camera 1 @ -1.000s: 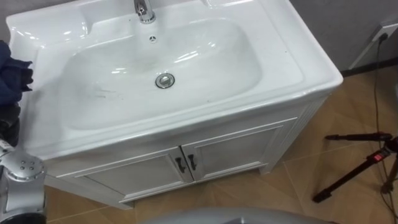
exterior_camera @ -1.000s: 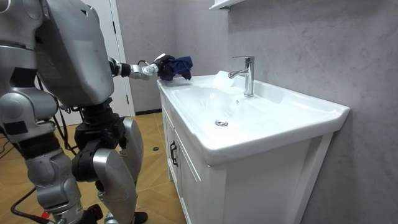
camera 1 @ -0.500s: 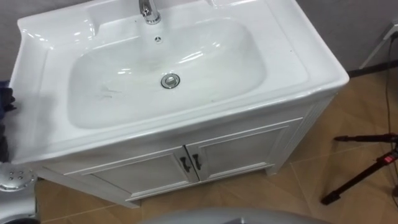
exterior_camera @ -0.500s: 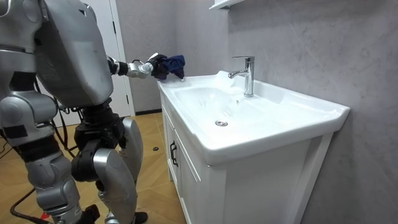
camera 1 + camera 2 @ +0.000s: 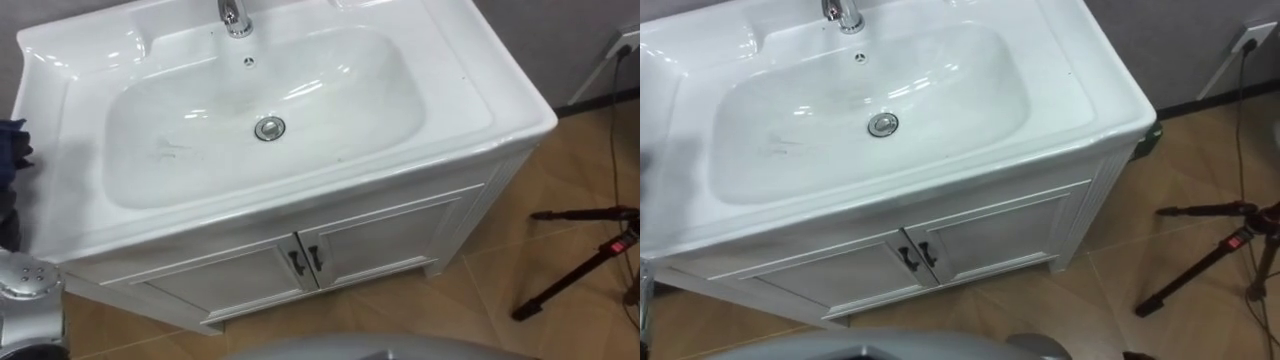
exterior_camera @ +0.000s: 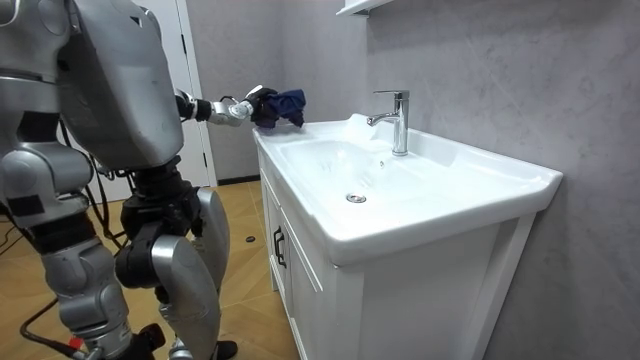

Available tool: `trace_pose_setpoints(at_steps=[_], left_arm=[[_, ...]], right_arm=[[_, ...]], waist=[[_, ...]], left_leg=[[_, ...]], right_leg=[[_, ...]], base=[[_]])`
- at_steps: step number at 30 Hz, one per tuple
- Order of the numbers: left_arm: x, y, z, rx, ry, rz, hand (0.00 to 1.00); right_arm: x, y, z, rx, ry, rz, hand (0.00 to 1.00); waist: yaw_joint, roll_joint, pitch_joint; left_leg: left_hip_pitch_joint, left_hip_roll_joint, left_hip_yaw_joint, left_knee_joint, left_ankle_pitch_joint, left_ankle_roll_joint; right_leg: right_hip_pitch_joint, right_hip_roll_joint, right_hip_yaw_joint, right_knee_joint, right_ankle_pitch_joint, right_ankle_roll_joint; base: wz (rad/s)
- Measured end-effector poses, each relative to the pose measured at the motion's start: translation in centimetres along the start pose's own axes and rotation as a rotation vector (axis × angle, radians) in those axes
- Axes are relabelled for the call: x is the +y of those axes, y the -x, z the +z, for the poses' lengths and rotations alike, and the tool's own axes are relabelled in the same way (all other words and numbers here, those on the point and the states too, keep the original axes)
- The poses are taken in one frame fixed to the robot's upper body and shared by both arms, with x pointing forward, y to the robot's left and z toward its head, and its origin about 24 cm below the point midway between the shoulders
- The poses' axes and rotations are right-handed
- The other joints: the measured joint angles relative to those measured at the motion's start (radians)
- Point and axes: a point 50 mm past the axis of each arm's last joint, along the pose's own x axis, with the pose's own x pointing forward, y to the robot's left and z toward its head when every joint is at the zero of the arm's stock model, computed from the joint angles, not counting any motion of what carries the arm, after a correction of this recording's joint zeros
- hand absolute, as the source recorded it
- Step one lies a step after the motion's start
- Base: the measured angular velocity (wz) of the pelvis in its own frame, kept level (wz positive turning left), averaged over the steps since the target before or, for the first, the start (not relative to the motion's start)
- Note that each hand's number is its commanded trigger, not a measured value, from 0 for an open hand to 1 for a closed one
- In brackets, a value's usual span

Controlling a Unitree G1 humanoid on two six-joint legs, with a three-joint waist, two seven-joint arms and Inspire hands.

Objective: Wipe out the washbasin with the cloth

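Grey textured wall (image 6: 480,70), wood-look tile floor (image 5: 520,250), white vanity against the wall. The basin (image 5: 60,215) is a white one-piece top with a bowl sunk in the middle. Chrome drain (image 5: 268,128) sits at the bowl's centre, with a small overflow hole (image 5: 248,61) above it and a chrome faucet (image 6: 395,118) on the back ledge. Faint grey smudges (image 5: 165,150) show on the bowl's left slope.

The cloth (image 6: 282,106) is dark blue and bunched. It's not in the bowl: it's held up at the basin's left end, by the front corner. Can't tell whether it touches the rim. The left hand (image 6: 235,110) has its fingers curled round the cloth, with the arm stretched out level towards that corner.

The robot stands upright on the floor at the vanity's front, towards its left end, facing the basin. Its right arm hangs at its side. The right hand (image 6: 145,341) is low at the room view's bottom edge, and I can't tell its fingers.

Below the basin, two white cabinet doors (image 5: 390,235) are closed, with dark handles (image 5: 303,260) side by side at the centre seam. A black tripod (image 5: 580,260) stands on the floor to the vanity's right, well apart from it. A wall socket (image 5: 628,42) with a cable plugged in is behind it. A white door (image 6: 195,90) is behind the robot, and a shelf edge (image 6: 360,6) shows high on the wall.
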Motion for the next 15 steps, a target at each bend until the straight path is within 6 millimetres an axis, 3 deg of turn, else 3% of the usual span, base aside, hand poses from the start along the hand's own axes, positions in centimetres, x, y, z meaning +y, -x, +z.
trace_pose_setpoints(at_steps=[14,15], left_arm=[[-1.0,0.6,0.5,-0.026,-0.002,-0.044,1.0],[-1.1,0.6,0.6,-0.029,-0.003,-0.05,0.84]], right_arm=[[0.1,0.0,-0.3,0.01,0.002,0.001,0.0],[0.1,0.0,-0.4,0.013,0.002,0.002,0.0]], waist=[[-0.029,0.0,0.0007],[-0.029,0.0,0.0007]], left_leg=[[-0.001,0.0,-0.002,-0.002,0.0,0.0],[0.0,0.0,-0.002,-0.002,0.0,0.0]], right_leg=[[0.002,0.002,0.007,-0.014,0.007,0.003],[0.002,0.002,0.008,-0.015,0.008,0.003]], base=[[-0.02],[-0.06]])
